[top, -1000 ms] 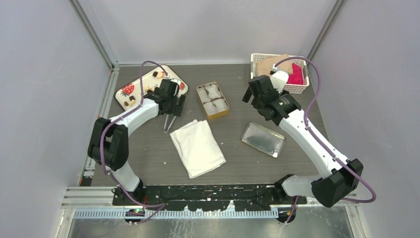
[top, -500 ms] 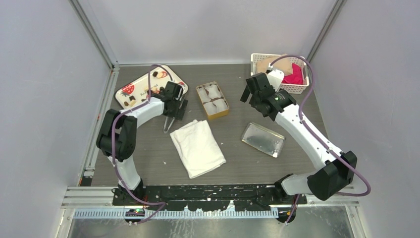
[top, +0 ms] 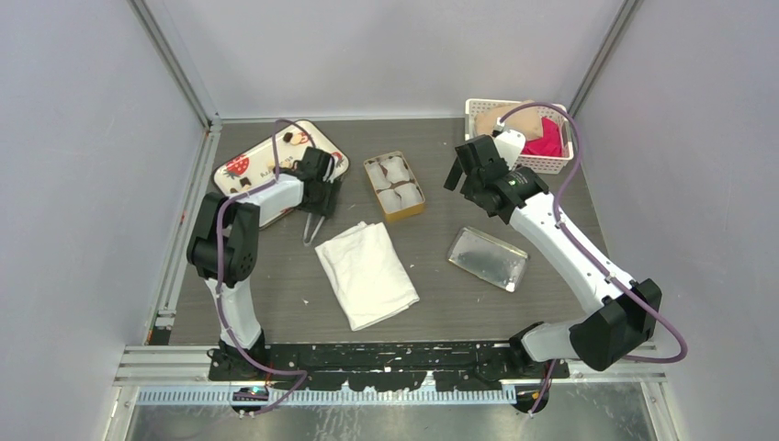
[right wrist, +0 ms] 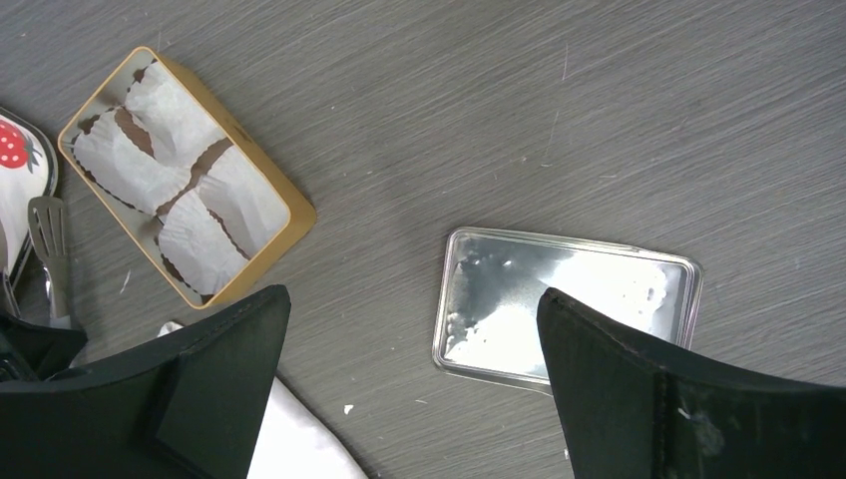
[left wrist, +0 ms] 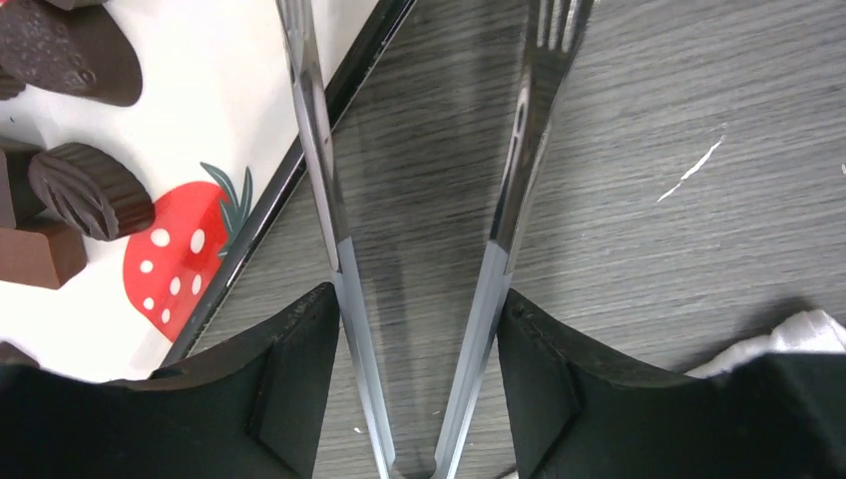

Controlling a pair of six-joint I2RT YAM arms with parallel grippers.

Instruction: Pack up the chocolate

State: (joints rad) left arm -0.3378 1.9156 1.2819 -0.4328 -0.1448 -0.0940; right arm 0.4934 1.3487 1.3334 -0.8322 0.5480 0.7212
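A folded white cloth (top: 367, 274) lies between metal tongs (top: 311, 230) and a silver lid (top: 488, 258).

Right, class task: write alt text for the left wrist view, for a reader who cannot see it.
Metal tongs, gripped by the left tool, reach out over a dark wood-grain table. At the left lies a white strawberry-print tray holding dark chocolates; a white cloth peeks in at lower right.
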